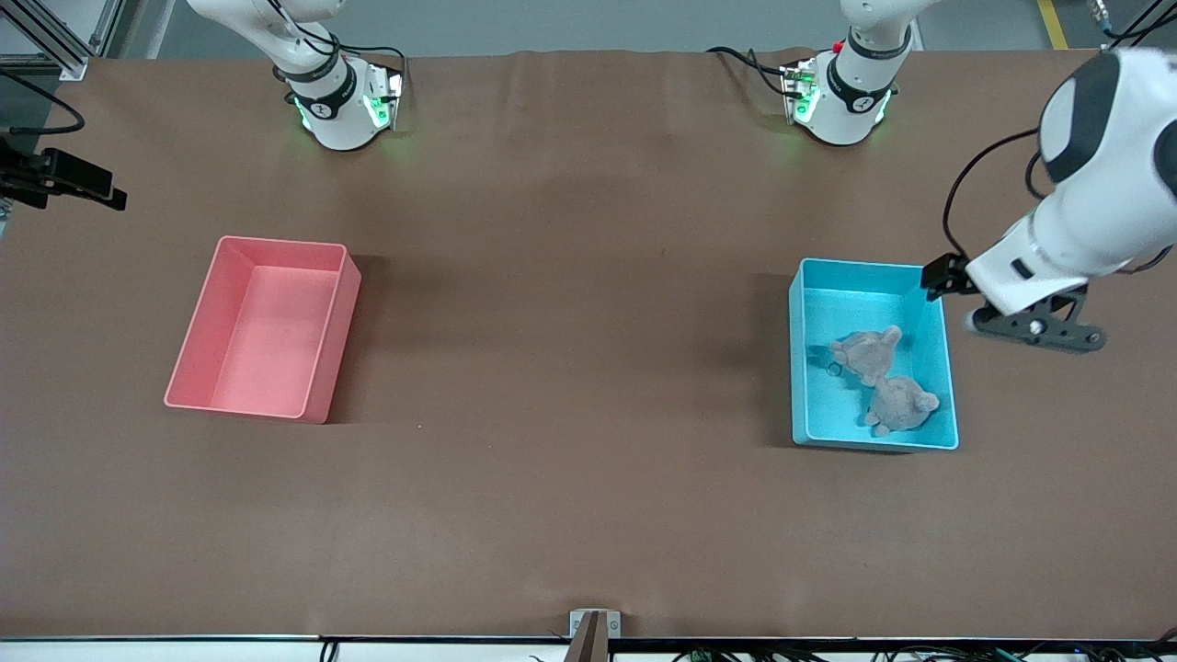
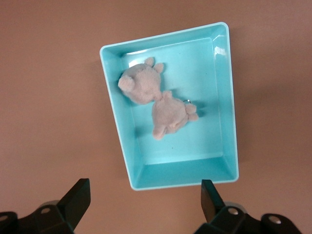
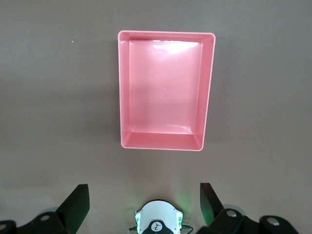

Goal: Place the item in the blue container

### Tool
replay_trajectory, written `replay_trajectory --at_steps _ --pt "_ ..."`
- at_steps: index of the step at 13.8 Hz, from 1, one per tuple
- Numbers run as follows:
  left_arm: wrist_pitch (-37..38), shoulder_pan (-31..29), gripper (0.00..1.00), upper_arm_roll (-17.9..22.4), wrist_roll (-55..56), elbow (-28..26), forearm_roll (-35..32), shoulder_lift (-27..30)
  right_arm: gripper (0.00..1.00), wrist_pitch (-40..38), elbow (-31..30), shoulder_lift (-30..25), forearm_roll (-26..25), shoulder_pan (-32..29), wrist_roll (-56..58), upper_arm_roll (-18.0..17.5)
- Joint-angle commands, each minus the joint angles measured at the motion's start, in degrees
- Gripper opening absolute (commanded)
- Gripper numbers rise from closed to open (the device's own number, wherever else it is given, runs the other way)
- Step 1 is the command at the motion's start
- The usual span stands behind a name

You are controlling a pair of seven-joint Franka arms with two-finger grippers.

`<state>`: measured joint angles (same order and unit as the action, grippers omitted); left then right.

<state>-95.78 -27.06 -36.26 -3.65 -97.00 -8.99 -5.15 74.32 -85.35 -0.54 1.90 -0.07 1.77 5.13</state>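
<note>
Plush toy (image 1: 885,379), a soft grey-brown two-lobed figure with small ears, lies on the floor of the blue container (image 1: 804,368) toward the left arm's end of the table (image 1: 570,322). The left gripper (image 2: 144,204) hangs above the table just beside that bin, jaws spread and empty. The right gripper (image 3: 141,204) waits high above the empty pink bin (image 3: 124,97), jaws also spread. Little looks likely to go wrong now, though a careless low sweep by the left arm could clip the bin's thin pale rim and shift it.
</note>
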Motion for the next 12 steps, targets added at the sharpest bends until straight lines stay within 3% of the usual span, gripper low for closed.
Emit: replay_trajectory --at_steps 1,12 --pt "4.4 -0.4 1.0 1.1 -0.4 6.1 1.0 0.2 1.0 1.2 -4.3 -4.6 0.0 0.3 0.5 0.2" --pt "3.2 -4.8 1.0 2.4 -1.2 6.5 4.1 1.0 1.0 -0.5 -0.4 -5.9 0.1 0.5 0.6 -0.1"
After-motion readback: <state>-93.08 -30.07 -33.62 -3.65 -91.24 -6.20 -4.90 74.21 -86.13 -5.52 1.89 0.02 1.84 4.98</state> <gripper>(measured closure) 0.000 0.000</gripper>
